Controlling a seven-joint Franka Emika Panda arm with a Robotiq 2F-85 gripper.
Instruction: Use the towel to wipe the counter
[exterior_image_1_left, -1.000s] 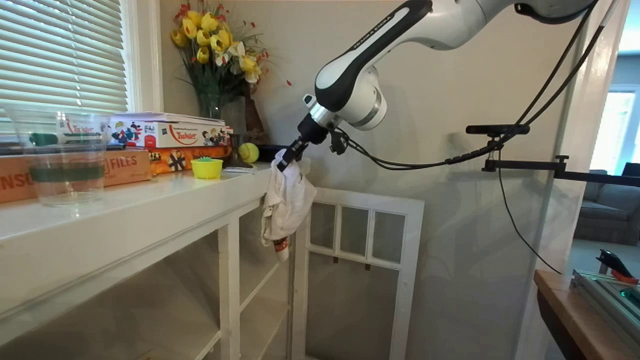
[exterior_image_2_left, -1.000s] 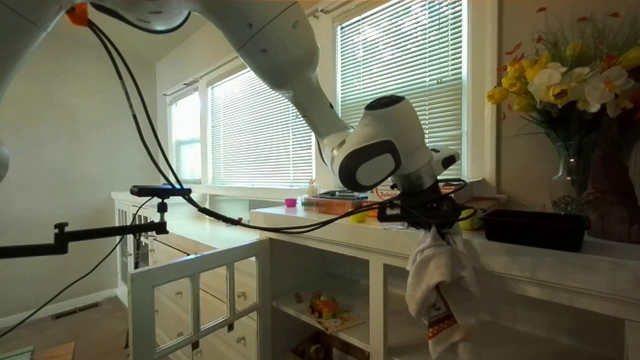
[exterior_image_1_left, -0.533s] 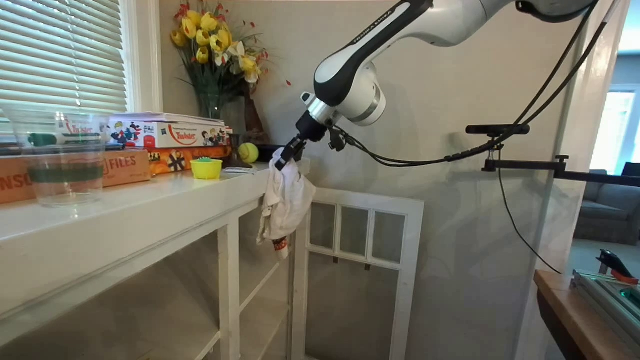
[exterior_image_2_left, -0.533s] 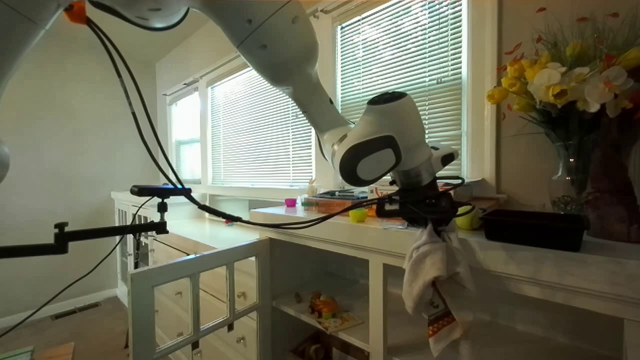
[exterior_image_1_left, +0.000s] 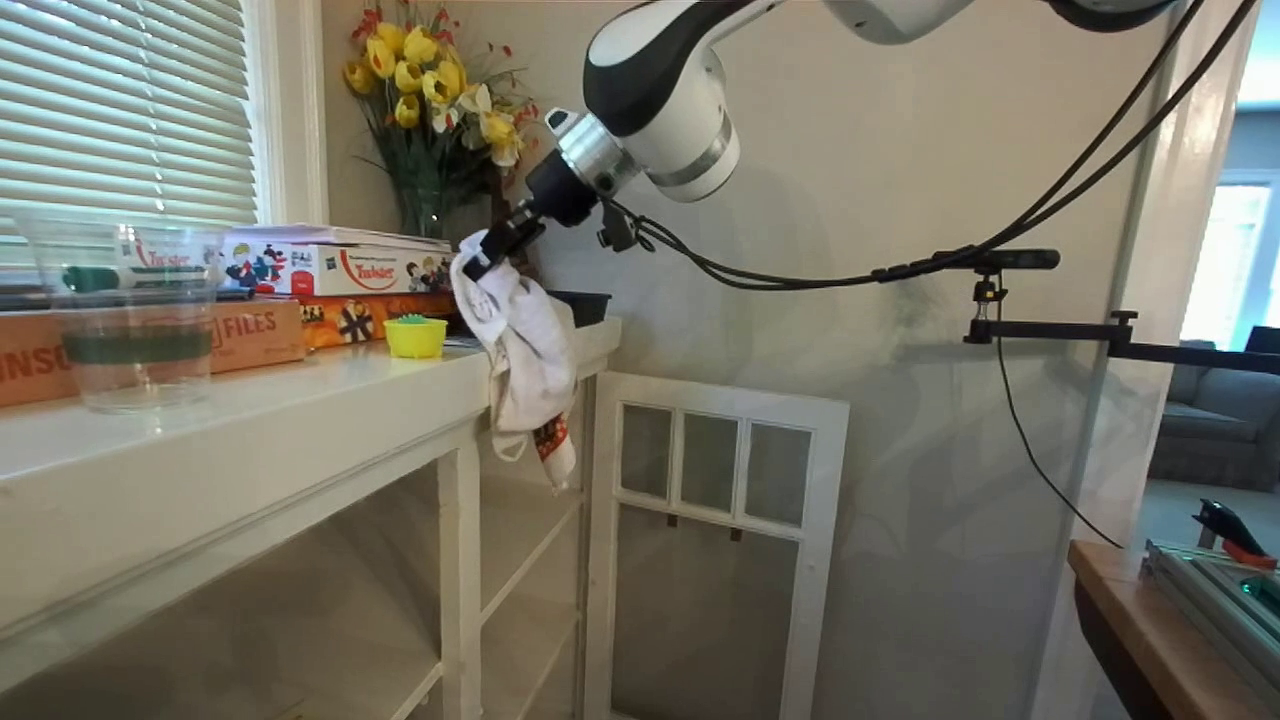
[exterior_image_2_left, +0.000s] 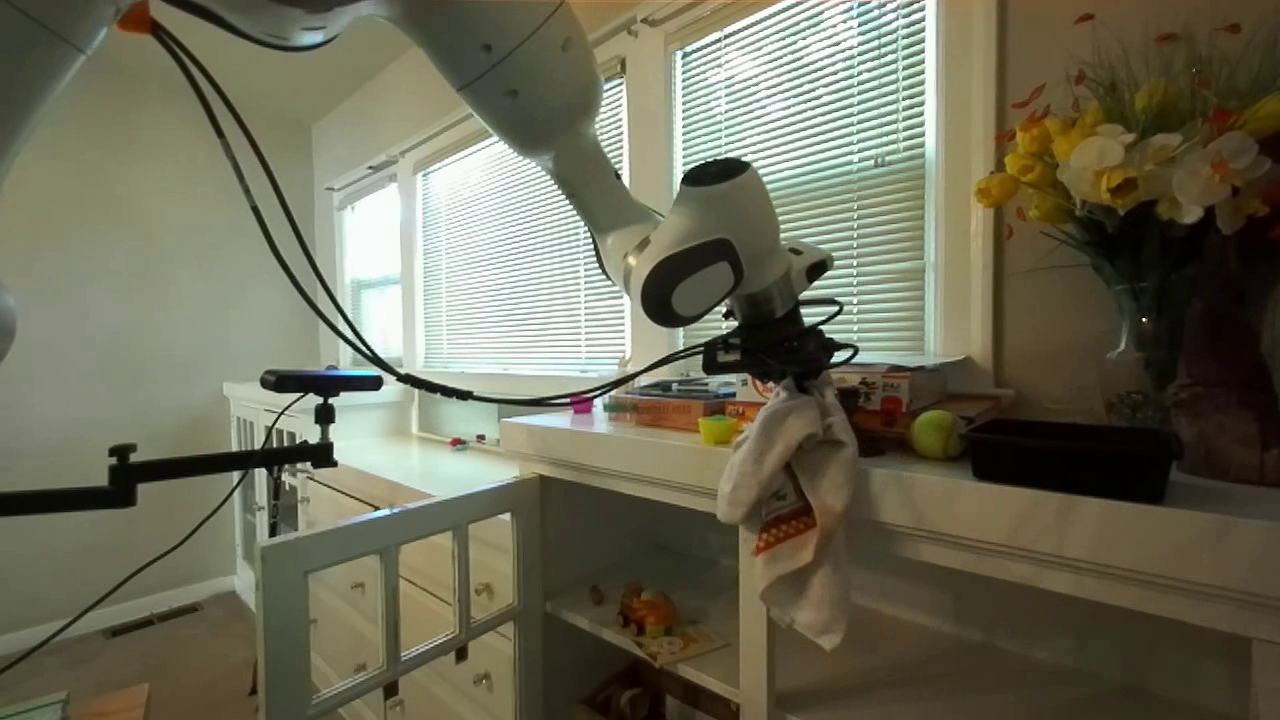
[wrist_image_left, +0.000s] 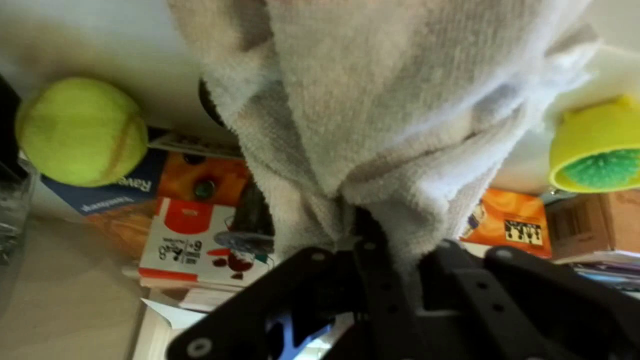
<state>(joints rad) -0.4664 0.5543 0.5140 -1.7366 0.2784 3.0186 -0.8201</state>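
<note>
My gripper (exterior_image_1_left: 482, 264) is shut on the upper part of a white towel (exterior_image_1_left: 528, 360). It holds the towel up over the front edge of the counter (exterior_image_1_left: 300, 400). The towel hangs in folds, with its lower end below the counter's edge and a red patterned band near that end. The towel shows in an exterior view (exterior_image_2_left: 795, 500) in front of the counter (exterior_image_2_left: 630, 440), under the gripper (exterior_image_2_left: 805, 378). In the wrist view, the towel (wrist_image_left: 390, 100) fills the upper middle, bunched between the dark fingers (wrist_image_left: 390, 245), and hides much of the counter.
On the counter are a yellow cup (exterior_image_1_left: 415, 338), a clear plastic cup (exterior_image_1_left: 140, 320), stacked game boxes (exterior_image_1_left: 380, 270), a tennis ball (exterior_image_2_left: 937, 434), a black tray (exterior_image_2_left: 1070, 458) and a flower vase (exterior_image_2_left: 1140, 340). An open cabinet door (exterior_image_2_left: 395, 590) stands out below the counter.
The gripper has risen and moved along the counter toward the yellow cup, carrying the towel. The tennis ball is now uncovered in an exterior view and hidden behind the towel from the opposite viewpoint.
</note>
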